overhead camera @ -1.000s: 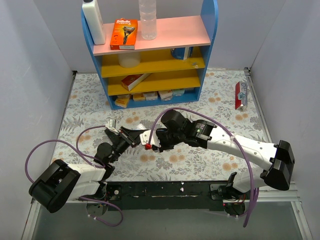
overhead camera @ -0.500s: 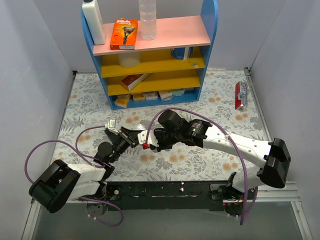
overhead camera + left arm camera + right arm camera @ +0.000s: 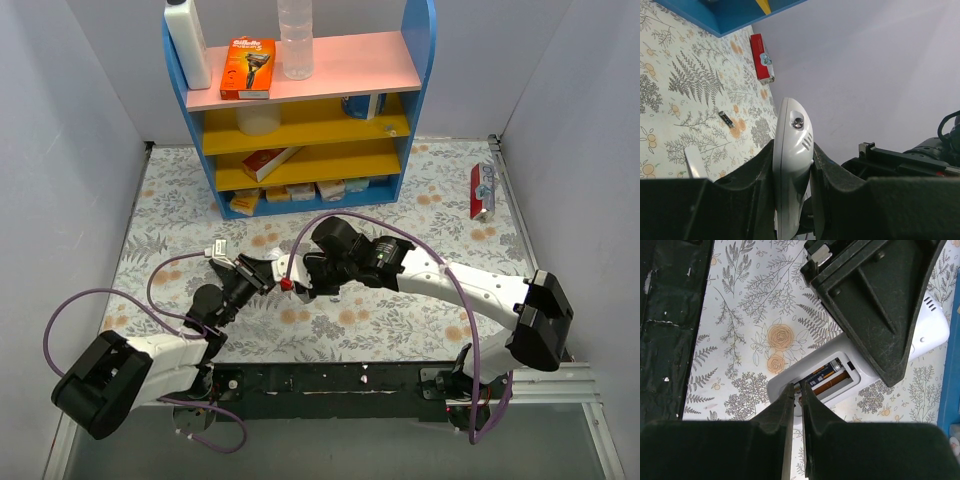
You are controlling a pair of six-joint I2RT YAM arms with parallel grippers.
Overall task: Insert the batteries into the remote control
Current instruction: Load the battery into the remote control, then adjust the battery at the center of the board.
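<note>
The left jaws [image 3: 792,167] are clamped on the sides of a white plastic remote control [image 3: 794,127], holding it above the flower-patterned table [image 3: 160,235]. Its back compartment lies open, with one slim purple-blue battery [image 3: 823,375] seated inside. The right jaws [image 3: 796,390] are drawn to a thin slit, tips at the compartment's near end; whether they pinch anything cannot be told. The left arm's black finger [image 3: 875,305] hides the remote's middle. On the table beyond lie a small dark battery [image 3: 726,118], a flat white strip [image 3: 692,162] and a red packet [image 3: 761,65], with a blue shelf unit [image 3: 421,60] behind.
</note>
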